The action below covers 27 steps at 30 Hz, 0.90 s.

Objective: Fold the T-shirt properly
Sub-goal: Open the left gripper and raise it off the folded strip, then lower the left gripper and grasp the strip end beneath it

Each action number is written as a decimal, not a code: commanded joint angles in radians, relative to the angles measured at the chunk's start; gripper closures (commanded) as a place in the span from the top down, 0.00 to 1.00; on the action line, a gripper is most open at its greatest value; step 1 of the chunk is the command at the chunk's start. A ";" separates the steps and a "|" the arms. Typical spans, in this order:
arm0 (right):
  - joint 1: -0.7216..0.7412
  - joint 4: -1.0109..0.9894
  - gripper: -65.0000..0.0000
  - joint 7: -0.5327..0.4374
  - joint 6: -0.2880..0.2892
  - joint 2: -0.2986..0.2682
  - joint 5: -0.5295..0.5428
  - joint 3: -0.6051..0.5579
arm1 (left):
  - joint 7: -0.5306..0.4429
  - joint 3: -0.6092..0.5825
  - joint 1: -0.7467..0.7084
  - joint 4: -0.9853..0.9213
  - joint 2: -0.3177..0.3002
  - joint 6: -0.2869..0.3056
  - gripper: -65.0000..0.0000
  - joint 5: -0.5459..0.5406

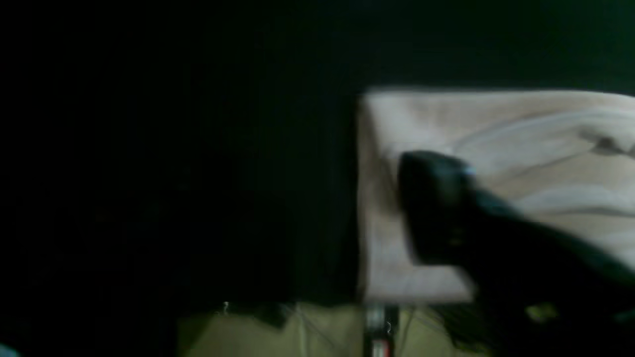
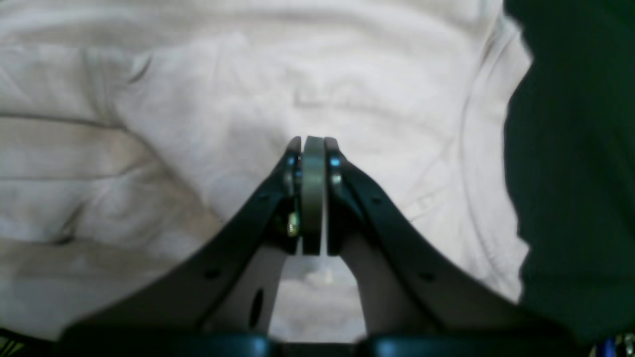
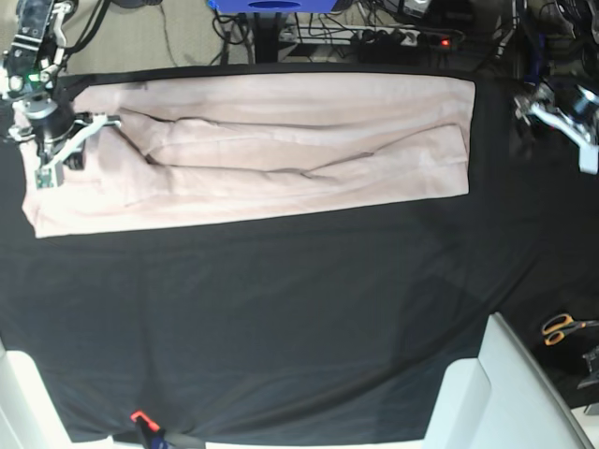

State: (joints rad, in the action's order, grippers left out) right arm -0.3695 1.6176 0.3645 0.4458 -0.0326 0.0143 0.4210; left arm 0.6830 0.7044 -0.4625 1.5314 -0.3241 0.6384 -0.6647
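Note:
The pale pink T-shirt (image 3: 281, 140) lies folded into a long band across the far side of the black table cover (image 3: 281, 309). My right gripper (image 3: 51, 154) sits over the band's left end. In the right wrist view its tips (image 2: 312, 144) are shut together just above the fabric (image 2: 198, 99), with no cloth seen between them. My left gripper (image 3: 554, 108) hangs beyond the band's right edge, holding nothing. The blurred left wrist view shows one dark finger (image 1: 436, 208), set well off centre, in front of the T-shirt's corner (image 1: 521, 129). The other finger is lost in the dark.
Orange-handled scissors (image 3: 562, 327) lie at the right edge. White panels (image 3: 496, 393) stand at the near right corner, and a small red-tipped thing (image 3: 140, 418) sits at the near edge. Cables and a power strip (image 3: 374, 33) run behind the table.

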 commanded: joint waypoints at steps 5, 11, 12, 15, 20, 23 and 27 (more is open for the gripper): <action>-0.013 0.023 0.00 -0.029 -0.002 -0.011 0.008 0.002 | -0.016 0.001 0.074 -0.182 0.006 0.060 1.00 -0.028; -0.026 0.025 0.00 -0.029 -0.002 -0.011 0.008 0.000 | -0.015 0.001 0.140 -0.312 0.024 0.060 1.00 -0.028; -0.027 0.025 0.00 -0.029 -0.002 -0.011 0.008 0.000 | -0.015 -0.001 0.149 -0.320 0.026 0.060 1.00 -0.028; -0.029 0.031 0.00 -0.029 -0.002 -0.011 0.008 0.000 | -0.015 -0.029 0.170 -0.323 0.039 0.060 1.00 -0.020; -0.029 0.031 0.00 -0.029 -0.002 -0.010 0.008 0.000 | -0.016 -0.124 0.199 -0.329 0.046 0.060 1.00 -0.019; -0.030 0.031 0.00 -0.029 -0.002 -0.010 0.008 0.000 | -0.019 -0.183 0.204 -0.351 0.047 0.060 1.00 -0.019; -0.038 0.031 0.00 -0.029 -0.002 -0.010 0.008 0.002 | -0.021 -0.214 0.202 -0.355 0.066 0.060 1.00 -0.019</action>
State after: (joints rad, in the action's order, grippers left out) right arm -0.4061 1.6299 0.3580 0.4446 -0.0338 0.0177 0.4187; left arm 0.6365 0.4931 -0.2527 1.1732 -0.2520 0.6975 -0.6922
